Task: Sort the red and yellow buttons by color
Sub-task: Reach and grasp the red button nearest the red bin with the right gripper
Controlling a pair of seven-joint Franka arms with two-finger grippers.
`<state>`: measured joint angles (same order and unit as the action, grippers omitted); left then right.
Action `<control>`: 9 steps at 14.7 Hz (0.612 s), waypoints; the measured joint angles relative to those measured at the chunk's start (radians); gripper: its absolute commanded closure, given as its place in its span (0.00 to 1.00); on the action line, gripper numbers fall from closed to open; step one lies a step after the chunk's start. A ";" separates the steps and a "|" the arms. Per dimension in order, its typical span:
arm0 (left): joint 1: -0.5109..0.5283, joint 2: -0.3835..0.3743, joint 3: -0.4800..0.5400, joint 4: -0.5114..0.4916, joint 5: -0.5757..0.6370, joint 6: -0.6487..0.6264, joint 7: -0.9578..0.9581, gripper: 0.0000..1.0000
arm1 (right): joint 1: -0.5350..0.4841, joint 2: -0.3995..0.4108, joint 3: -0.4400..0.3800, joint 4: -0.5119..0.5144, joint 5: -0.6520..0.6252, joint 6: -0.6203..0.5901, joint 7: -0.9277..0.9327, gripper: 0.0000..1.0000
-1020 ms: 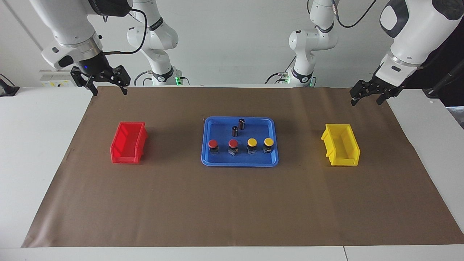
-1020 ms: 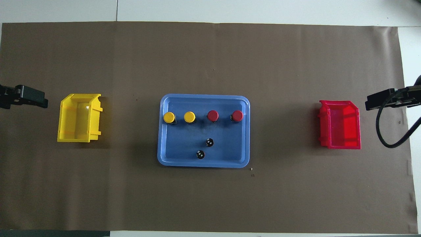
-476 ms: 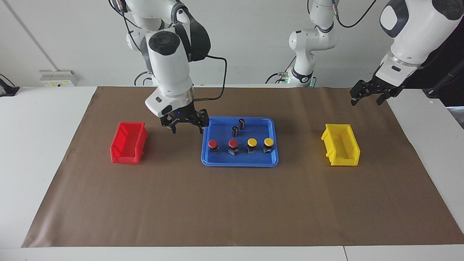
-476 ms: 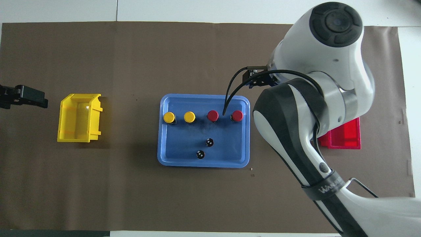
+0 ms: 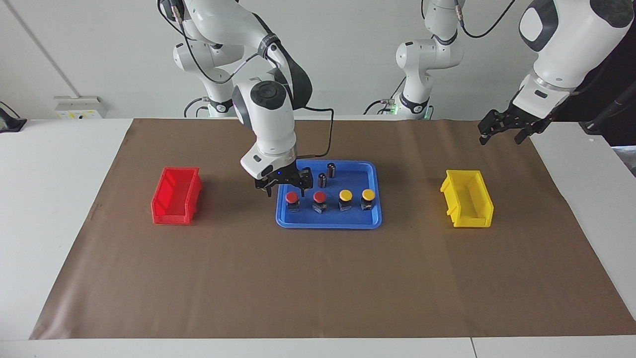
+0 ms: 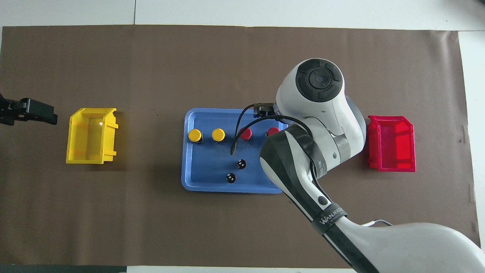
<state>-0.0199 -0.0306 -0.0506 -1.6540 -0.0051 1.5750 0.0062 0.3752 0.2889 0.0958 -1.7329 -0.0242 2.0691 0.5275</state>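
Two red buttons and two yellow buttons stand in a row in a blue tray. My right gripper is open and hovers just above the red button at the right arm's end of the row, holding nothing. In the overhead view the right arm covers that gripper and part of that red button; the other red button and the yellow buttons show. My left gripper waits open over the table's left-arm end.
A red bin sits toward the right arm's end and a yellow bin toward the left arm's end. Two dark brown cylinders stand in the tray, nearer to the robots than the buttons.
My right arm has swung in from the table's end over the tray and come down above the end red button. The left arm and all buttons have not moved.
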 measured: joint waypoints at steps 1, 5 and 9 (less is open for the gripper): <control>0.000 0.000 0.000 0.000 0.000 -0.001 0.000 0.00 | 0.000 -0.008 0.000 -0.032 0.000 0.026 0.000 0.06; 0.000 0.000 0.000 -0.002 0.000 -0.002 0.000 0.00 | 0.001 -0.045 0.000 -0.154 0.000 0.139 0.000 0.15; 0.002 -0.005 0.003 -0.013 0.000 -0.002 0.000 0.00 | 0.018 -0.049 0.000 -0.196 -0.001 0.185 -0.002 0.18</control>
<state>-0.0177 -0.0353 -0.0475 -1.6672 -0.0051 1.5730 0.0061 0.3936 0.2395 0.0960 -1.9290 -0.0251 2.2543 0.5260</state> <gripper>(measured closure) 0.000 0.150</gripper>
